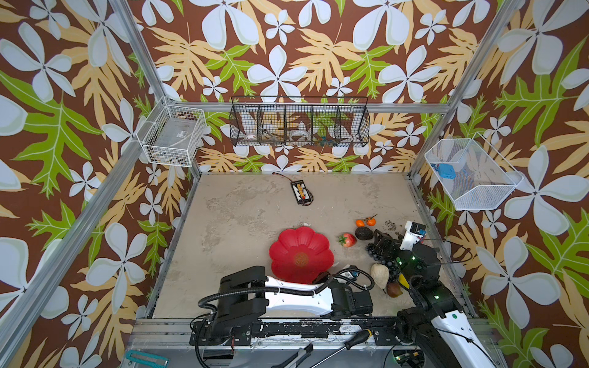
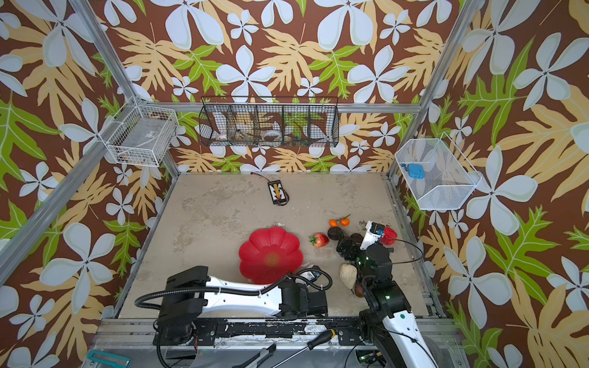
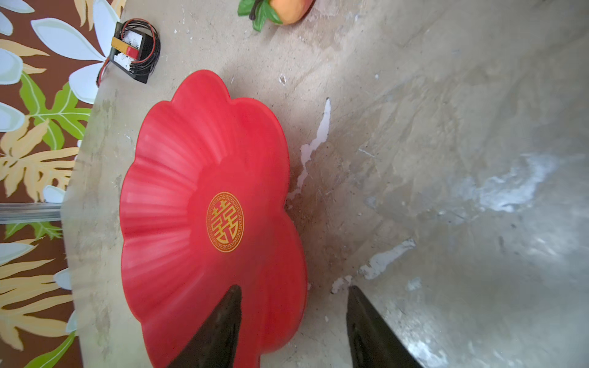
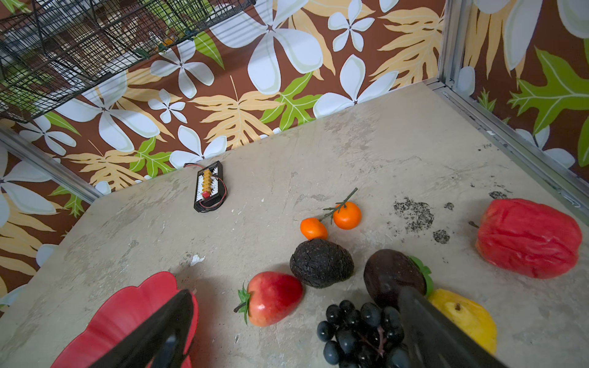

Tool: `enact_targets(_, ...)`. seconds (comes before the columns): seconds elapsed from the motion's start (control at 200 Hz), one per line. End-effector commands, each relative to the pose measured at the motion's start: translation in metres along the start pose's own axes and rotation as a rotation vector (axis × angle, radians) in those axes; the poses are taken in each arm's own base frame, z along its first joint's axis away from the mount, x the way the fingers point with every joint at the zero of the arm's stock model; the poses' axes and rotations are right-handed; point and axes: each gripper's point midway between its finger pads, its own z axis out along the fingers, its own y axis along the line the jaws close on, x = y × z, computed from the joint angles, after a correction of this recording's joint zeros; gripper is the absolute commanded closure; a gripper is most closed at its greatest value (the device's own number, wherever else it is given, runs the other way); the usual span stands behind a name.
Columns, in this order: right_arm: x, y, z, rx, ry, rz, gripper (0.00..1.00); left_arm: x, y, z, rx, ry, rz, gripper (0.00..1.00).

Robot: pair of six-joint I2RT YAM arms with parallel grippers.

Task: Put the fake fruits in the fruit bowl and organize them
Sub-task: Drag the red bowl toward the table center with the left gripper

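- The fruit bowl (image 3: 165,178) is carrying one round gold emblem (image 3: 225,222), printed at the centre of its red well.
- In the left wrist view, the emblem is reading clearly as the Chinese double-happiness character 囍, and a narrow gold key-fret ring is enclosing it.
- In both top views, the emblem (image 1: 300,258) (image 2: 272,259) is showing only as a small gold disc, and its character is coming out too small to read.
- The black device (image 4: 210,188) is showing white, yellow and red patches on its top face. Any lettering on them is coming out too small to read.
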Motion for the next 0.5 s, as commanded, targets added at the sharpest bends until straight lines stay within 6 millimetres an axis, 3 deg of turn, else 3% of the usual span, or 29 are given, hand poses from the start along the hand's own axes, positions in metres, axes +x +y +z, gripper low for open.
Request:
enact_targets(0.0, -0.003, 0.007, -0.001, -0.027, 0.009, -0.01, 0.0, -0.016, 0.005, -0.024, 0.101, -0.076, -0.089, 0.34)
enact_targets(0.095, -0.003, 0.008, 0.002, -0.017, 0.05, -0.01, 0.0, -0.031, 0.036, -0.049, 0.121, -0.174, -0.21, 0.27)
enact_targets(0.225, 0.008, 0.016, 0.009, -0.042, 0.153, -0.026, 0.0, -0.033, 0.102, -0.054, 0.099, -0.256, -0.477, 0.25)
enact_targets(0.35, 0.036, 0.031, 0.016, -0.128, 0.298, -0.031, 0.02, -0.009, 0.162, -0.048, 0.08, -0.332, -0.755, 0.16)
enact_targets(0.495, 0.059, 0.034, 0.02, -0.147, 0.384, -0.024, 0.04, 0.033, 0.202, -0.039, 0.114, -0.426, -1.0, 0.06)
